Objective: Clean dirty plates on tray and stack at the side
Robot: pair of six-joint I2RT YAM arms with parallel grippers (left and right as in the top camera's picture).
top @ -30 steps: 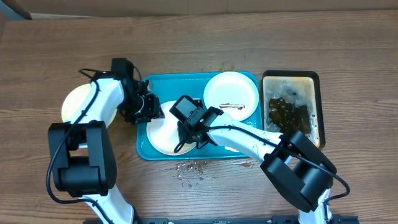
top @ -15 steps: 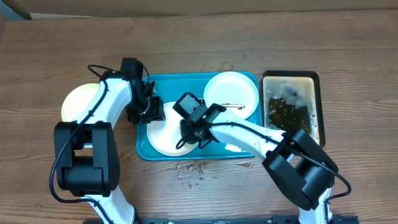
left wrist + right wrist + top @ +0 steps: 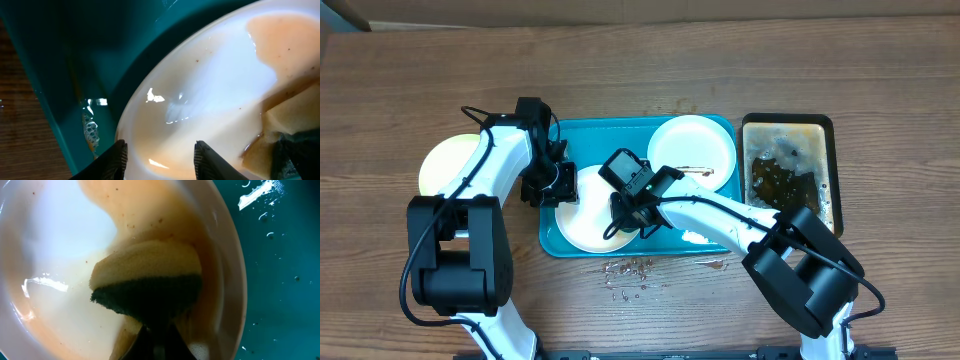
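One plate (image 3: 200, 90): R tool (image 3: 157, 340) pinches sponge (image 3: 147, 285) on it, L tool (image 3: 160, 157) spread.

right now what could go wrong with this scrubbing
Brownish wash water pools in the round white plate; the yellow-and-dark sponge in the right gripper could slosh it into the teal rectangular plastic tray. The left gripper looks open at the slick rim, so the plate may slide.

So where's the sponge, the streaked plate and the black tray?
sponge (image 3: 147, 262): right wrist view, yellow foam side.
streaked plate (image 3: 692, 145): overhead view, bare white centre.
black tray (image 3: 787, 118): overhead view, top rim.
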